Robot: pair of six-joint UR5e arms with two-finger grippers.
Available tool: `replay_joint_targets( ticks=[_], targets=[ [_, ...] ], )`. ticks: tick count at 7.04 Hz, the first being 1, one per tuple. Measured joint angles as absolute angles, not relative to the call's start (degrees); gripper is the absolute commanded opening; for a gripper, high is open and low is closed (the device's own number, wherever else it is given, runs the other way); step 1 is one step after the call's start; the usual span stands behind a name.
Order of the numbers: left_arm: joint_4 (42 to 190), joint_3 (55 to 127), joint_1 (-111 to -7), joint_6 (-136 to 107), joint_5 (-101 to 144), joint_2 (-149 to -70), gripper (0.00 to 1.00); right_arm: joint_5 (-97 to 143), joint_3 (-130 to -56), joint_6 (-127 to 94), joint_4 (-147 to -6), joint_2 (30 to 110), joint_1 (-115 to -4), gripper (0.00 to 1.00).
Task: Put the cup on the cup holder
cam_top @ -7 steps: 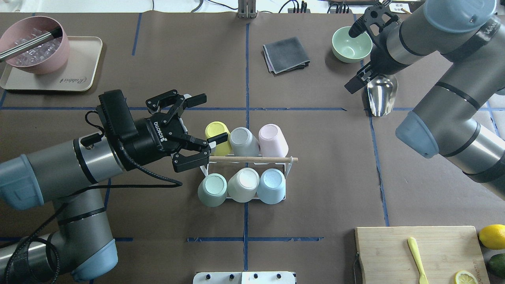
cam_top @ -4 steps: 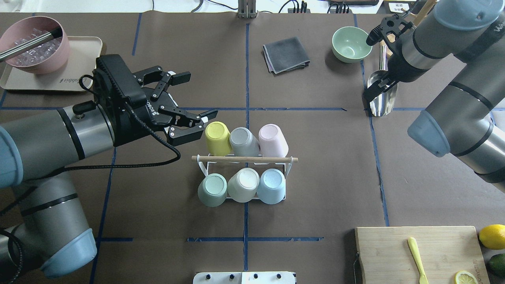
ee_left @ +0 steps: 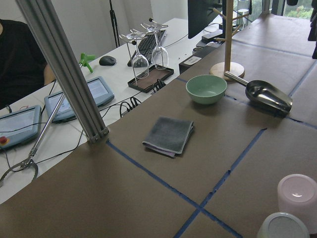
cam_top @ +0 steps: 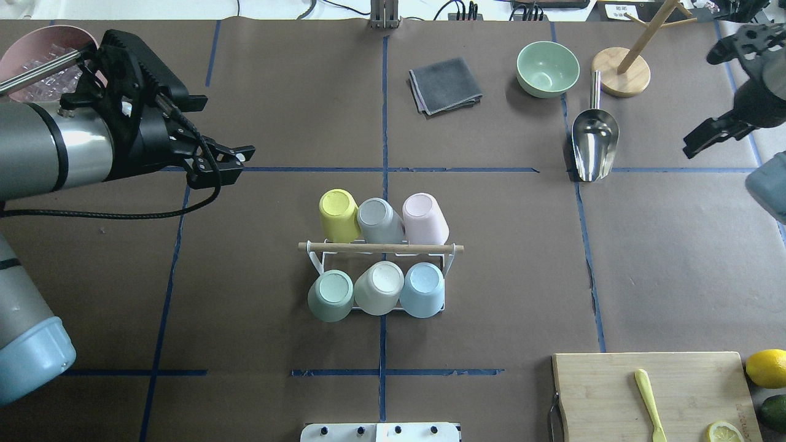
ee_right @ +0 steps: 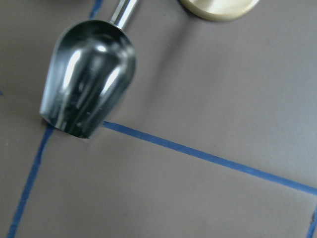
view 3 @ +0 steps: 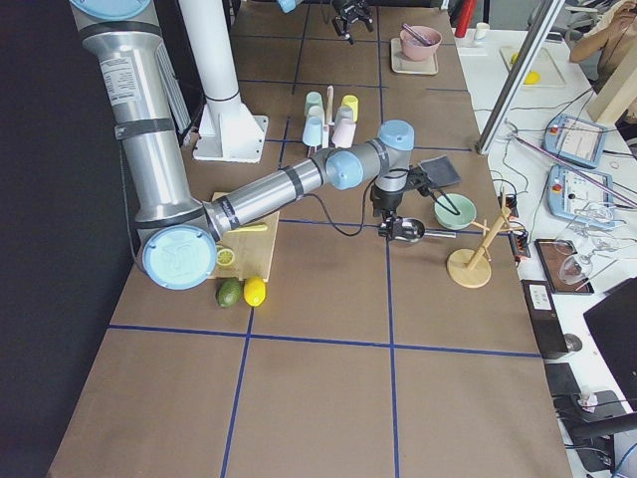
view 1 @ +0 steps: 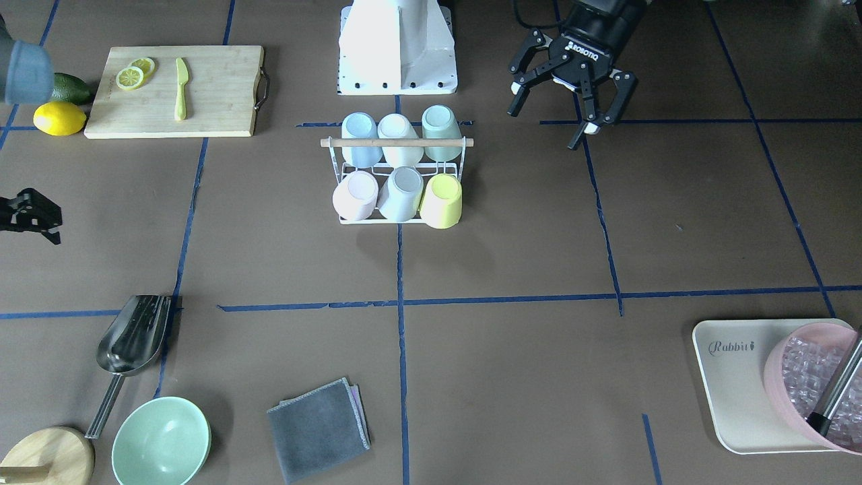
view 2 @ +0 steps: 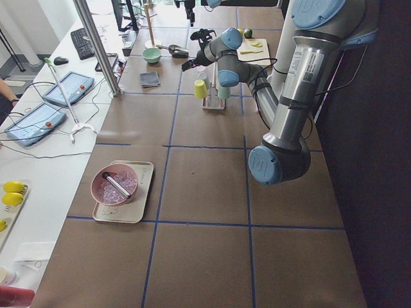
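Note:
The cup holder (cam_top: 381,248), a white wire rack with a wooden rod on top, stands mid-table and also shows in the front view (view 1: 397,142). Several upturned cups sit on it. A yellow cup (cam_top: 338,215) leans at the far-left end, beside a grey cup (cam_top: 378,220) and a pink cup (cam_top: 425,218). My left gripper (cam_top: 218,161) is open and empty, well to the left of the rack and apart from it; it also shows in the front view (view 1: 572,116). My right gripper (cam_top: 715,92) is open and empty at the table's right edge.
A steel scoop (cam_top: 594,142), a green bowl (cam_top: 546,67), a wooden stand (cam_top: 621,75) and a grey cloth (cam_top: 445,85) lie at the back right. A cutting board (cam_top: 614,393) with a lemon (cam_top: 766,367) is at the front right. A pink bowl of ice sits on a tray (view 1: 731,377).
My left gripper has drawn back from the yellow cup, to the left, still open and empty. My right arm has swung right, away from the scoop and bowl.

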State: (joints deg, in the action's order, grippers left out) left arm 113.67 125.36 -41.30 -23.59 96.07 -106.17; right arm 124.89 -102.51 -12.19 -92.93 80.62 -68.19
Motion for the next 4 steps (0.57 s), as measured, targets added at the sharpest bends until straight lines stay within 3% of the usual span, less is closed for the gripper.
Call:
replay_joint_targets(
  ticks=[4],
  targets=[
    [109.2, 112.2, -58.8, -25.5, 123.0, -99.5, 1.00, 131.1, -98.8, -2.7, -92.9, 91.8, -82.7, 1.00]
  ],
)
